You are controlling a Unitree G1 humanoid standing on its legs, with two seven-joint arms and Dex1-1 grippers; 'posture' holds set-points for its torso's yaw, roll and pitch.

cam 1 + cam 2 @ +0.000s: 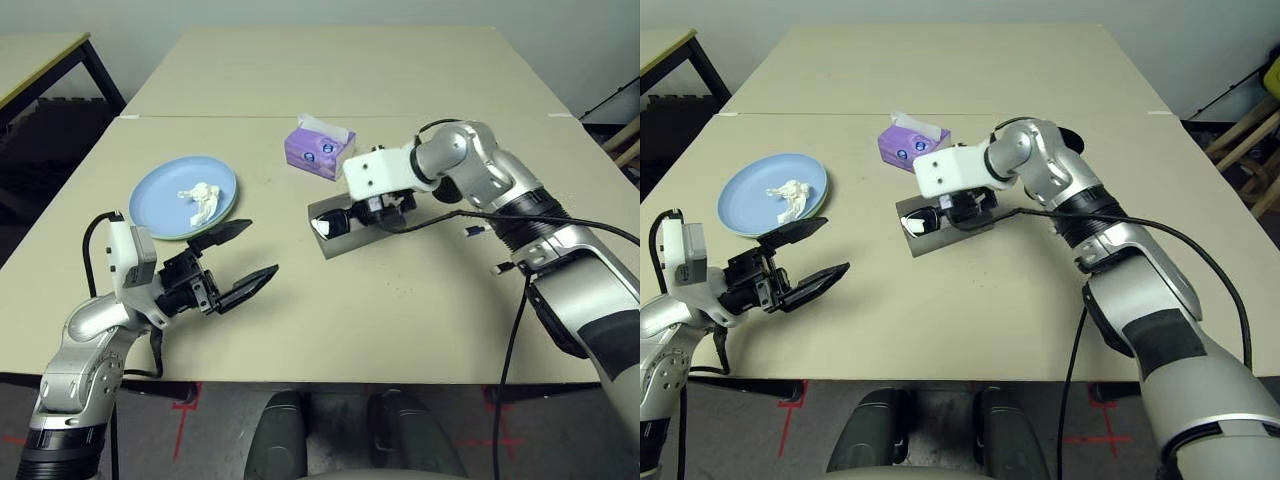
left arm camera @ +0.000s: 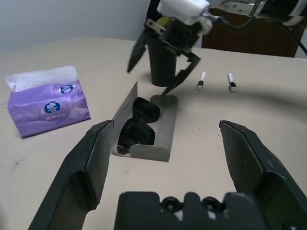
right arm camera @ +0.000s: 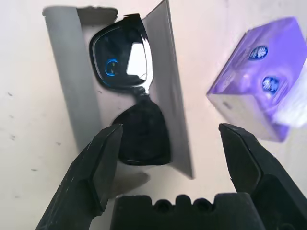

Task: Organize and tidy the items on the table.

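"Reaching in from the robot's right, what's that arm doing?"

"Its forearm slants across the bench, and the wrist bends so the right tool points down over the open, grey oblong glasses case. The tool is released, its two black fingers spread wide with nothing gripped."

"And the glossy black sunglasses?"

"Lying in the case, lenses end to end."

"How about the other arm?"

"It comes up from the near left corner, bent at the wrist, and the left tool aims inward above the bench, just nearer than the plates. Also released, fingers well apart and empty."

"Which plates?"

"A round light blue one stacked on a round pale green one, with a crumpled white tissue on top."

"The rest?"

"The purple tissue box sits beyond the case, a little to the left. Two thin white pens lie to the case's right, apart from each other, and the upright black tumbler stands on the far right side of the case."
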